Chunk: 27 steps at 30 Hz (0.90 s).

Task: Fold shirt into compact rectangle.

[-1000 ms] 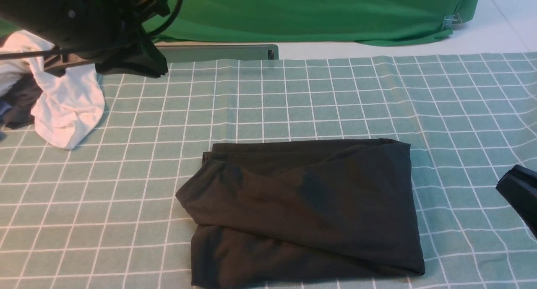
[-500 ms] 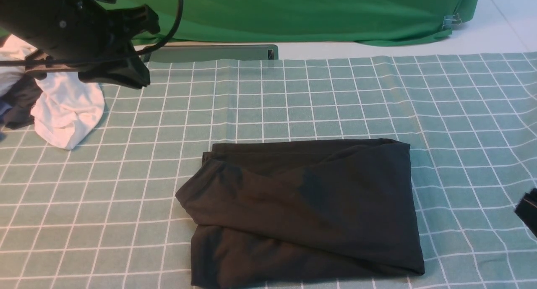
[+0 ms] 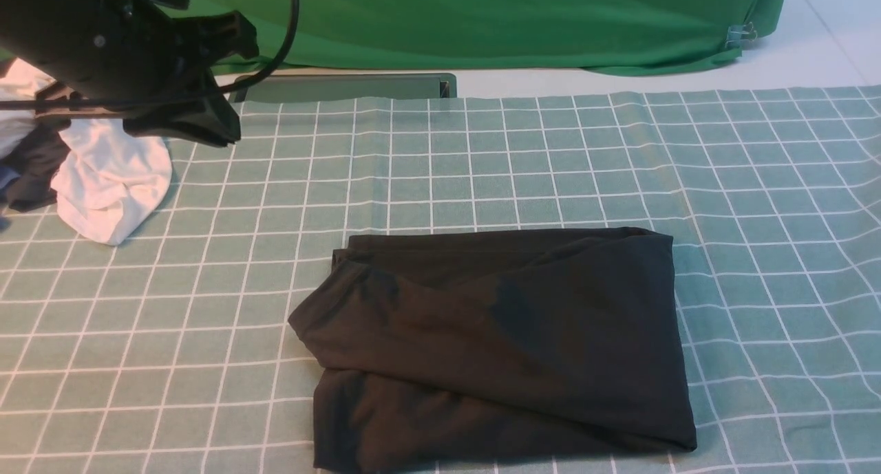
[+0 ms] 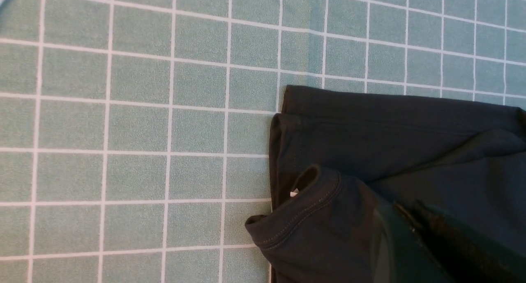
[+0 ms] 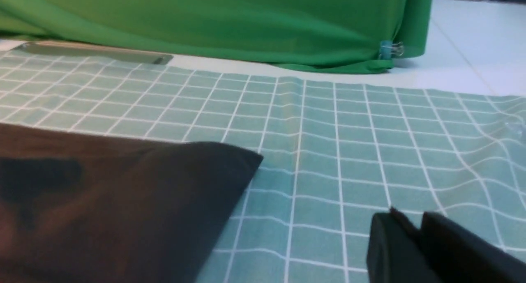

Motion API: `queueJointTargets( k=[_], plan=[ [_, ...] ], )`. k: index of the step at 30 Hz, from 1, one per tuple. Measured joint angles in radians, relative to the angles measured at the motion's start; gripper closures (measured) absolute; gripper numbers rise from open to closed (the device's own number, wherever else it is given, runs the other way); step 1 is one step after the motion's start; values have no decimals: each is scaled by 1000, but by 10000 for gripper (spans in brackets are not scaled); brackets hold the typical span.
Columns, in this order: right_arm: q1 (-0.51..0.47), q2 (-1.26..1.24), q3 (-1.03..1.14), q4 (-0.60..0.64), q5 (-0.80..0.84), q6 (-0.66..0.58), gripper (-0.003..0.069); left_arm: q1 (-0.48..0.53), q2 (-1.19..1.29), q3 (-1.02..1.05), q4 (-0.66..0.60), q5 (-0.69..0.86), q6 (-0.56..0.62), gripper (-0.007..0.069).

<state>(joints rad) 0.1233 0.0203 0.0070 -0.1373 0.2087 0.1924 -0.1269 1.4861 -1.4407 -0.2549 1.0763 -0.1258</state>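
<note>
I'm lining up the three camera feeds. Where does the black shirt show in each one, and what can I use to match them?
Front view: the black shirt lies folded low in the centre.
Left wrist view: its corner with a stitched hem fills the lower right of the picture.
Right wrist view: one folded corner fills the lower left of the picture.
Shared landmark: the green checked tablecloth under it.

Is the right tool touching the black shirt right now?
Apart. The right wrist view shows bare checked cloth between the right tool and the black shirt.
</note>
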Motion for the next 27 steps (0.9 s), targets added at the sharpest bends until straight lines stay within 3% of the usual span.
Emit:
queueJointTargets(
  k=[11,21,27],
  plan=[
    [-118,-20,0,-3,11,0,510,0,0,0,4,0,6,607],
    [-130,-20,0,-4,12,0,480,0,0,0,7,15,17,607],
    [-130,-20,0,-4,12,0,467,0,-26,0,0,121,24,607]
  ],
)
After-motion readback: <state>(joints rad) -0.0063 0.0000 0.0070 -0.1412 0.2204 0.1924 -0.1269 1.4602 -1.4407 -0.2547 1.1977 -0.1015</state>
